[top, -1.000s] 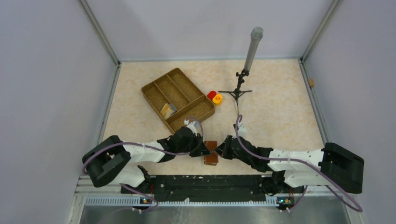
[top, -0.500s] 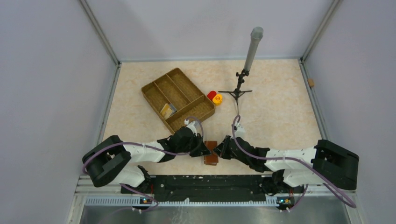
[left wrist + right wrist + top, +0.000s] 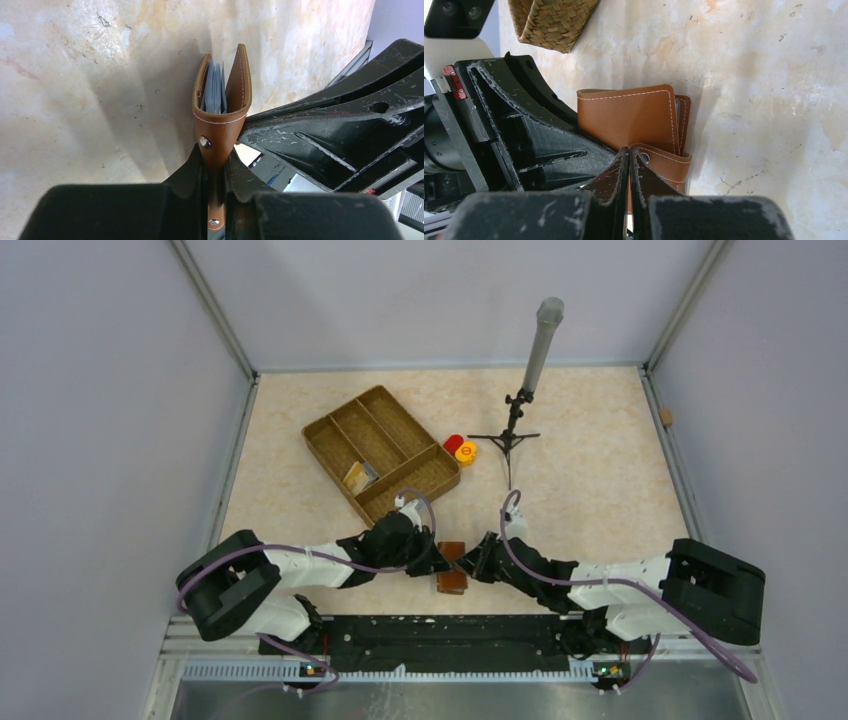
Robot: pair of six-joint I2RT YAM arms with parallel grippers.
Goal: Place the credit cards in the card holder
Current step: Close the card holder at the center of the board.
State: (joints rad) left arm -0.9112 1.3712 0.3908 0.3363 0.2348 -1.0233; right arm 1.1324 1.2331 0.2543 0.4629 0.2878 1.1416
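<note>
Card holder [image 3: 452, 570]: on the table [image 3: 600, 470] at the 6 o'clock edge in the top view, between the 2 grippers. In the left wrist view it stands on edge, folded into a narrow U that opens away from the camera. Pale blue-grey cards [image 3: 215, 92] sit upright between its 2 leather walls.

Left gripper [image 3: 438, 562]: at 9 o'clock of the holder. Fingers clamped on the holder's snap strap; the strap runs down between them in its wrist view [image 3: 215, 160].

Right gripper [image 3: 468, 565]: at 3 o'clock of the holder. Fingers pressed fully together [image 3: 629, 152], tips against the holder's side next to the strap loop. Cannot tell whether any leather is caught between them.

Wicker tray [image 3: 341, 409]: at 11 o'clock of the holder, well apart. 1 yellowish card [image 3: 360, 476] lies in a long compartment, at the end nearer the arms.

Red cap [image 3: 453, 443] and orange cap [image 3: 466, 452]: touching each other, at 12 o'clock of the holder, just beside the tray's 3 o'clock corner.

Stand [image 3: 512, 430]: a small tripod carrying a grey tube, at 1 o'clock of the holder.
</note>
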